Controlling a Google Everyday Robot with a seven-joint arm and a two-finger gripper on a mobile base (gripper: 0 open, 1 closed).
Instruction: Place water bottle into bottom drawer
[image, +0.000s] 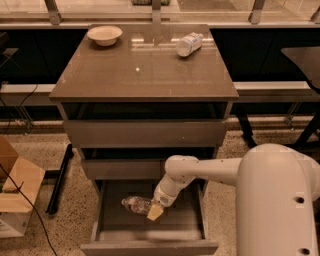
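The bottom drawer (112, 225) is pulled out, showing its grey floor. The water bottle (135, 204), clear and crinkled, is held in my gripper, being lowered into it, with its left end showing. My gripper (154, 210) reaches down into the drawer from the right and sits at the bottle's right end. Its tan fingertip (155, 213) touches the bottle. My white arm (210, 172) stretches in from the lower right and hides the rest of the bottle.
A white bowl (104, 35) and a shorter white-labelled bottle (189, 44) sit on the cabinet top (142, 75). The middle drawer (122, 167) and top drawer (145, 132) are partly out above. A cardboard box (15, 192) stands at the left on the floor.
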